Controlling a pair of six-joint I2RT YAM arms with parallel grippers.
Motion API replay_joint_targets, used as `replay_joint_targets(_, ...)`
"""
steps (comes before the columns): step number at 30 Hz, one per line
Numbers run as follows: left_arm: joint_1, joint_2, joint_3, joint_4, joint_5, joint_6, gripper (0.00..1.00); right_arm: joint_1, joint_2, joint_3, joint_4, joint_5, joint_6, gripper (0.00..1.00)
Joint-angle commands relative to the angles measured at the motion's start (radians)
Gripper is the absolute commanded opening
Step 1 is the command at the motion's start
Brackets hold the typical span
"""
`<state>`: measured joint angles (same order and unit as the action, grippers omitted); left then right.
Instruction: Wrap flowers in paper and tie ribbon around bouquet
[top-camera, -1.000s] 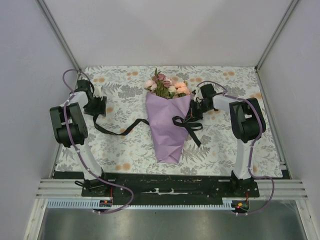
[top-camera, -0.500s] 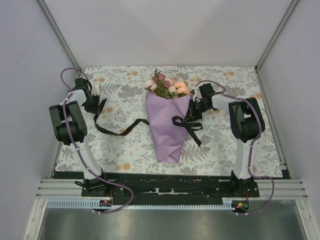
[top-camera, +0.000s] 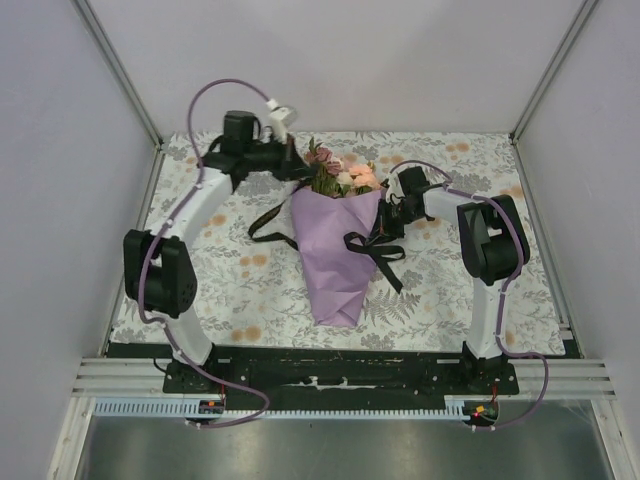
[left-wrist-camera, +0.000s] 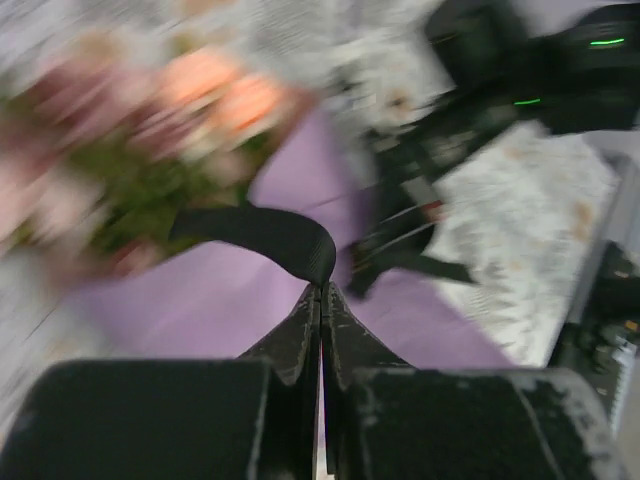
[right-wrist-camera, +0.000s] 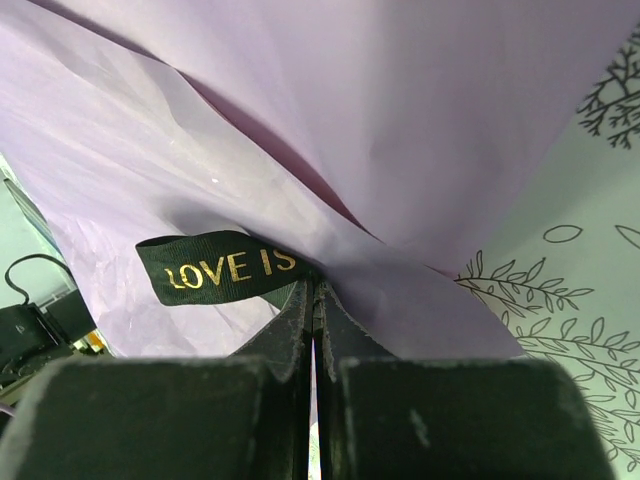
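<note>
L jaws now by flowers (top-camera: 340, 175), ribbon (left-wrist-camera: 272, 234) in grip; wrist view blurry.

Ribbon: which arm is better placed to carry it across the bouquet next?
Left, probably: the left tool pinches slack ribbon beside the flowers; the right tool anchors ribbon against the paper.

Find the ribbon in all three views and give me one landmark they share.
Top external: ribbon on both sides of the cone, looped at left, tails at right.
Left wrist: centre, a black loop just above the shut jaws.
Right wrist: left of centre, gold-lettered end above the shut jaws.
Shared landmark: the lilac paper.
</note>
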<state>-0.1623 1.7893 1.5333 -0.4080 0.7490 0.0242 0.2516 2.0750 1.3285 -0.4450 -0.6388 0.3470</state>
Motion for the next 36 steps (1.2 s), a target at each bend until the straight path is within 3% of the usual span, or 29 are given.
replay_joint_targets(1,-0.244,-0.041,0.056,0.312,0.188,-0.294,0.02,0.003,0.011,0.05,-0.009,-0.021,-0.017,0.0)
replay_joint_targets(5,-0.428,0.004,0.083,0.48,0.275,-0.385,0.02,0.002,0.019,0.066,-0.008,-0.035,-0.026,0.0)
replay_joint_targets(9,-0.505,0.058,0.07,0.489,0.348,-0.356,0.02,-0.003,0.02,0.067,-0.001,-0.053,-0.02,0.0)
replay_joint_targets(11,-0.52,0.052,0.027,0.46,0.357,-0.284,0.02,-0.006,0.02,0.064,0.0,-0.062,-0.02,0.0)
replay_joint_targets(13,-0.546,0.053,0.033,0.279,0.296,-0.1,0.02,-0.008,0.02,0.061,0.005,-0.067,-0.022,0.0)
replay_joint_targets(14,-0.557,0.062,0.04,0.196,0.255,-0.028,0.05,-0.008,0.022,0.06,0.006,-0.068,-0.022,0.0)
replay_joint_targets(15,-0.563,0.071,0.05,0.143,0.242,0.053,0.2,-0.009,0.022,0.058,0.008,-0.07,-0.02,0.0)
replay_joint_targets(17,-0.568,0.081,0.06,0.072,0.132,0.089,0.33,-0.011,0.023,0.057,0.011,-0.075,-0.017,0.0)
replay_joint_targets(19,-0.566,0.068,0.073,0.005,0.086,0.153,0.54,-0.011,0.027,0.06,0.009,-0.079,-0.016,0.0)
replay_joint_targets(21,-0.563,0.026,0.064,-0.06,0.012,0.229,0.61,-0.014,0.028,0.063,0.012,-0.081,-0.02,0.0)
replay_joint_targets(26,-0.502,-0.059,-0.053,-0.228,-0.077,0.377,0.58,-0.014,0.028,0.077,0.009,-0.082,-0.023,0.0)
replay_joint_targets(31,-0.494,-0.065,-0.243,-0.099,-0.238,0.405,0.58,-0.02,0.007,0.084,0.009,-0.081,-0.028,0.0)
replay_joint_targets(36,-0.517,0.011,-0.266,-0.068,-0.215,0.491,0.51,-0.029,-0.03,0.092,0.003,-0.104,-0.026,0.0)
